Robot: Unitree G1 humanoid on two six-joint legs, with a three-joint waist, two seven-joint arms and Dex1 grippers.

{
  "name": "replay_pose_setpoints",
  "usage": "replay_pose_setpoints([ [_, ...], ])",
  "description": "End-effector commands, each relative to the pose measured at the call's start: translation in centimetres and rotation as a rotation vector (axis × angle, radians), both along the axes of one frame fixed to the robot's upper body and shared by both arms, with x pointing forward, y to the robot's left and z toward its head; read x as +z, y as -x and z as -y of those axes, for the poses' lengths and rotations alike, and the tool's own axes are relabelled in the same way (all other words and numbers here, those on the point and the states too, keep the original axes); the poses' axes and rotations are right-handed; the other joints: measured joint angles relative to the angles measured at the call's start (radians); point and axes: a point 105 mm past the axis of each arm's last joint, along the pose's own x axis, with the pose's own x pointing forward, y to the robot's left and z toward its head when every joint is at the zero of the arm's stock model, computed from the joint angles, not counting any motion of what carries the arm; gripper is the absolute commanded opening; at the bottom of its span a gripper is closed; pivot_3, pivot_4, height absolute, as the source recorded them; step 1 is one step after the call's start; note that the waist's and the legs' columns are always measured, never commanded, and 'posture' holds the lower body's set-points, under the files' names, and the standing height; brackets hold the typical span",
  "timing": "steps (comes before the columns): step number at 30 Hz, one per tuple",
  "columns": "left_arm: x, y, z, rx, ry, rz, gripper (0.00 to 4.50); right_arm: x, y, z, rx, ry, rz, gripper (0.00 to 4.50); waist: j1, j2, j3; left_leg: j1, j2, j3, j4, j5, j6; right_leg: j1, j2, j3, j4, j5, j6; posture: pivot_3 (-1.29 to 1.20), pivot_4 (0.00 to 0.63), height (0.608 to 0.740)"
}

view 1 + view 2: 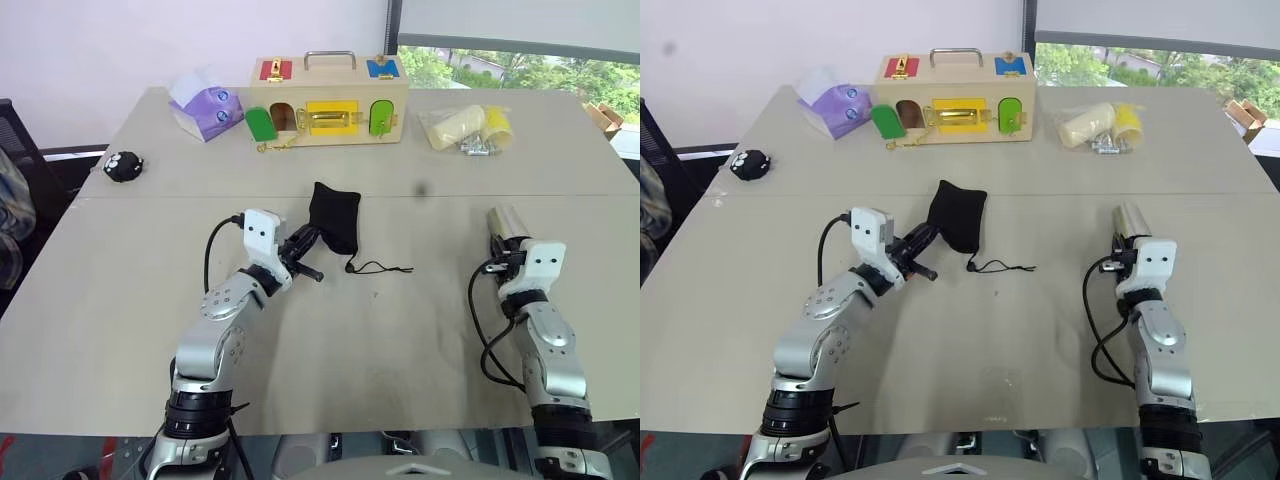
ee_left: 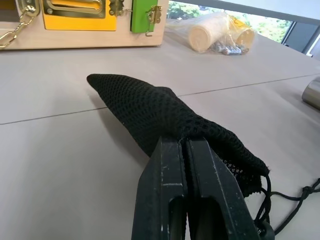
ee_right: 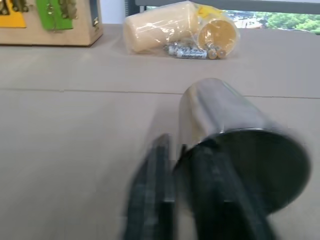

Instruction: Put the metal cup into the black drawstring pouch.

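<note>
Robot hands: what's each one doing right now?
Left hand: closed on the black pouch.
Right hand: closed on the metal cup's rim.

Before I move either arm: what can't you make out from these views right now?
- Right gripper on the metal cup: right wrist view is blurred, so whether a finger sits inside the rim is unclear.
- The same grip from the head views: hidden under the wrist housing.
- Black drawstring pouch mouth: pinched by the left gripper, folded fabric hides any opening.
</note>
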Motion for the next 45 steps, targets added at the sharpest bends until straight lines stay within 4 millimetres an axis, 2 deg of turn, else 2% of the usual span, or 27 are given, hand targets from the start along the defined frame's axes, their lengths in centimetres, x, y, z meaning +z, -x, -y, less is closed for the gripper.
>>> replay_pose_setpoints([
  [1,0.9,0.2,0.0,-0.001,-0.003,0.039,0.0,1.0,-0.2,0.6,-0.031,-0.024,0.038,0.08,0.0,0.0,0.0,0.0,0.0,0.0,0.0,0.0,0.0,0.0,0.0,0.0,0.0,0.0,0.0,0.0,0.15,0.74],
  [3,0.9,0.2,0.0,-0.003,-0.003,0.039,0.0,1.4,-0.1,0.2,-0.002,-0.007,0.054,0.08,0.0,0.0,0.0,0.0,0.0,0.0,0.0,0.0,0.0,0.0,0.0,0.0,0.0,0.0,0.0,0.0,0.15,0.74],
  [5,0.9,0.1,0.1,-0.005,-0.001,0.038,0.0,2.5,0.1,-1.4,0.099,0.039,0.097,0.08,-0.001,0.0,0.0,0.0,0.0,0.0,0.0,0.0,0.0,0.0,0.0,0.0,0.0,0.0,0.0,0.0,0.15,0.74],
  [9,1.0,0.0,0.3,-0.01,0.016,0.029,0.0,5.2,2.6,-7.6,0.496,0.033,0.199,0.08,-0.003,0.001,0.0,0.0,0.0,0.0,0.0,0.0,0.0,0.0,0.001,0.0,0.0,0.0,0.0,0.0,0.15,0.74],
  [11,1.0,0.0,0.5,-0.016,0.037,0.017,0.0,5.8,4.8,-10.9,0.725,0.04,0.188,0.08,-0.002,0.001,0.0,0.0,0.001,-0.001,-0.001,0.0,0.0,0.0,0.001,0.0,0.0,0.0,0.0,0.0,0.15,0.74],
  [13,0.9,-0.1,0.8,-0.026,0.041,0.005,0.0,6.3,6.2,-13.1,0.863,0.055,0.178,0.08,-0.001,0.0,0.0,0.0,0.001,-0.001,-0.001,0.0,0.0,0.0,0.001,0.0,-0.001,0.0,0.0,0.0,0.15,0.74],
  [16,0.9,0.0,1.1,-0.035,0.048,-0.007,0.0,7.0,7.3,-15.2,0.988,0.019,0.15,0.08,0.0,-0.001,0.0,0.0,0.001,-0.001,0.0,0.0,0.0,0.0,0.0,0.0,-0.001,0.0,0.0,0.0,0.15,0.74],
  [19,1.2,-0.1,1.2,-0.037,0.06,-0.012,0.0,6.8,8.4,-16.7,1.111,0.02,0.11,0.08,0.003,-0.001,0.0,-0.001,0.001,-0.001,0.0,0.0,0.0,0.0,0.0,-0.001,-0.001,0.0,0.0,0.0,0.15,0.74],
  [26,1.9,-0.2,1.5,-0.047,0.084,-0.007,0.0,4.8,7.8,-17.8,1.17,0.029,-0.02,0.08,0.001,-0.002,0.0,-0.001,0.0,-0.002,0.0,0.0,0.0,0.0,0.0,-0.001,-0.001,0.0,0.0,0.0,0.15,0.74],
  [32,2.5,0.2,2.0,-0.076,0.105,-0.001,0.0,4.1,4.9,-17.7,1.027,0.065,-0.007,0.08,0.0,-0.002,0.001,-0.001,0.0,-0.002,0.0,0.0,0.0,0.0,0.0,-0.002,-0.001,0.0,0.0,0.0,0.15,0.74],
  [38,2.3,0.6,2.2,-0.082,0.105,-0.013,0.0,4.7,2.0,-17.4,0.841,0.043,0.062,0.08,-0.001,-0.002,0.001,-0.001,0.0,-0.001,0.0,0.0,0.0,0.0,0.0,-0.002,-0.001,0.0,0.0,0.0,0.15,0.74],
  [45,2.2,0.7,2.3,-0.084,0.102,-0.021,0.0,6.1,1.1,-18.1,0.792,-0.038,0.139,0.08,-0.001,-0.002,0.001,-0.001,0.0,-0.001,0.0,0.0,0.0,0.0,0.0,-0.002,-0.001,0.0,0.0,0.0,0.15,0.74],
])
